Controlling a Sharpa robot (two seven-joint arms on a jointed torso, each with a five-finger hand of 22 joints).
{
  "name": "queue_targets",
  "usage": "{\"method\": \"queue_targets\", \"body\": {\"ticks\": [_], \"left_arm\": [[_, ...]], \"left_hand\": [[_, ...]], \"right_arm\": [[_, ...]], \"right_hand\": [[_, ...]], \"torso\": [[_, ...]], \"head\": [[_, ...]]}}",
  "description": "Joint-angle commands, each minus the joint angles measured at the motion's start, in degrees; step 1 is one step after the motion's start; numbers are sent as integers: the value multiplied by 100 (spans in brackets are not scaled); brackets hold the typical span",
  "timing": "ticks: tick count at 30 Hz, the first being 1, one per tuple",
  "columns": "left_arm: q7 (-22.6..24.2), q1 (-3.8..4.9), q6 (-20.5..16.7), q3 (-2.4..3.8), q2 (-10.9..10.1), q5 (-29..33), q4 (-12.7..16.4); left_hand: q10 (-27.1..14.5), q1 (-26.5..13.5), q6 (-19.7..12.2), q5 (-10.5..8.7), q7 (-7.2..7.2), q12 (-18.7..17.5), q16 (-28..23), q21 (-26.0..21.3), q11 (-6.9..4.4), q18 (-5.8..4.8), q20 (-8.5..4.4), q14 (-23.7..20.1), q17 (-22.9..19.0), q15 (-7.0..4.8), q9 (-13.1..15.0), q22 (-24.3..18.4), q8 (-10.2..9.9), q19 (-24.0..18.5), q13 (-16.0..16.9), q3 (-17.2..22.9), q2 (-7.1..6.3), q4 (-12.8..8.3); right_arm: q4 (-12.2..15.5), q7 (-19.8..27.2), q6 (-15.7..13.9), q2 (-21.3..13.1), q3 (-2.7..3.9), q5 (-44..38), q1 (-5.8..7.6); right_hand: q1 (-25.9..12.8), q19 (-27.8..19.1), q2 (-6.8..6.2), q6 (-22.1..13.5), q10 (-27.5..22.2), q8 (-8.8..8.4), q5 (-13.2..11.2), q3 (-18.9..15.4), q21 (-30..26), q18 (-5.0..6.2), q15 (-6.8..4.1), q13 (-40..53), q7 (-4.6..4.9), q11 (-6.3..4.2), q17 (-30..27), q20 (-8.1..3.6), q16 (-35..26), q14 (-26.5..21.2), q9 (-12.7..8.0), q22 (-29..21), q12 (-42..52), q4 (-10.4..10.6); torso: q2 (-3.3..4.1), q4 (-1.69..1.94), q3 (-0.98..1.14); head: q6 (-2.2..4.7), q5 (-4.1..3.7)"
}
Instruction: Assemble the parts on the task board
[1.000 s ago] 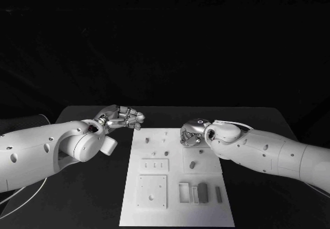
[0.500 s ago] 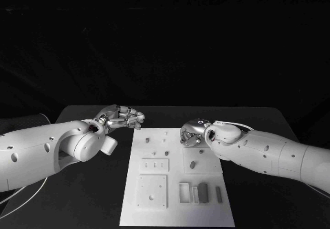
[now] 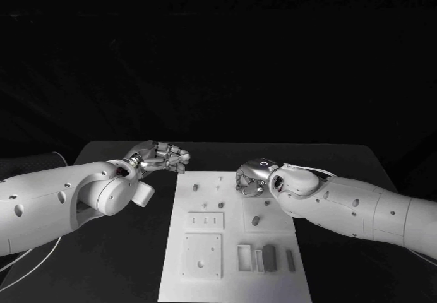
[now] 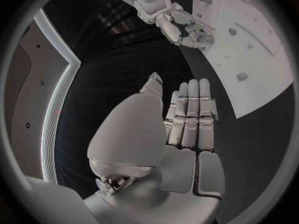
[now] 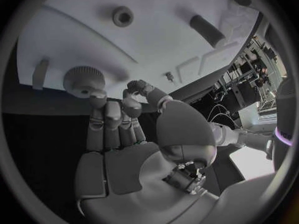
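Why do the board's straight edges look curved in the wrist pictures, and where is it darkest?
Both wrist views are fisheye, so the task board bows in the left wrist view and arcs past the right hand in the right wrist view. The head view keeps its edges straight; beyond the table it is near black.

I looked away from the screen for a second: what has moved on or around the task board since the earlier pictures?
The right hand has crept a little toward the robot's left over the far right part of the task board, its fingertips close to a round knurled part; I cannot tell if they touch. The left hand stayed off the board's far left corner, holding nothing. The parts on the board lie as before.
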Motion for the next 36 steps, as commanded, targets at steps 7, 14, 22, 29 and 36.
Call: {"method": "queue_targets", "body": {"ticks": [7, 14, 22, 29, 36], "left_arm": [[50, 12, -26, 6, 12, -15, -36], [38, 11, -4, 4, 100, -15, -111], [55, 11, 18, 4, 188, -16, -182], [72, 10, 52, 3, 207, -16, -211], [71, 11, 54, 7, 208, -16, -202]], "left_hand": [[23, -50, -26, 20, 28, -28, -22, -38, 25, 53, -27, 27, 10, 6, -5, -6, -26, 14, 0, 54, -7, -1], [24, -49, -26, 20, 28, -31, -25, -40, 25, 52, -27, 28, 14, 6, -5, -6, -28, 14, 1, 58, -9, 0], [26, -54, -27, 20, 30, -37, -30, -43, 26, 50, -26, 28, 18, 6, -5, -6, -32, 15, 2, 62, -10, 2], [30, -84, -27, 19, 32, -47, -41, -49, 27, 46, -24, 27, 27, 9, -4, -6, -38, 14, 4, 61, -18, 5], [34, -106, -25, 20, 32, -54, -48, -53, 27, 44, -24, 27, 34, 10, -3, -5, -42, 14, 6, 60, -24, 4]], "right_arm": [[59, -459, -367, 188, 92, -412, 64], [-210, -518, -393, 606, 126, -512, 70], [-532, -540, -349, 904, 131, -607, 73], [-576, -744, -379, 993, 131, -683, 72], [-643, -809, -366, 1052, 130, -719, 71]], "right_hand": [[-82, 61, -128, 134, 103, 22, 90, 65, 57, 126, -39, -29, 30, -26, -38, -60, 46, 72, 29, 99, 21, 87], [-96, 87, -226, 145, 140, 13, 119, 96, 73, 126, -51, -48, 20, -37, -63, -83, 48, 106, 50, 90, 10, 143], [-78, 89, -237, 132, 149, -1, 134, 117, 72, 126, -53, -56, 22, -36, -74, -92, 45, 113, 54, 85, 2, 148], [-81, 90, -248, 119, 152, -12, 136, 120, 73, 126, -52, -60, 26, -33, -79, -95, 43, 115, 54, 83, -2, 155], [-80, 91, -256, 113, 155, -18, 139, 123, 73, 126, -50, -62, 27, -31, -84, -97, 42, 118, 55, 82, -5, 158]], "torso": [[13, -2, 0], [18, 17, -3], [25, 39, -21], [32, 24, -11], [36, 17, -12]], "head": [[46, 9], [118, 7], [149, -8], [154, 40], [154, 58]]}}
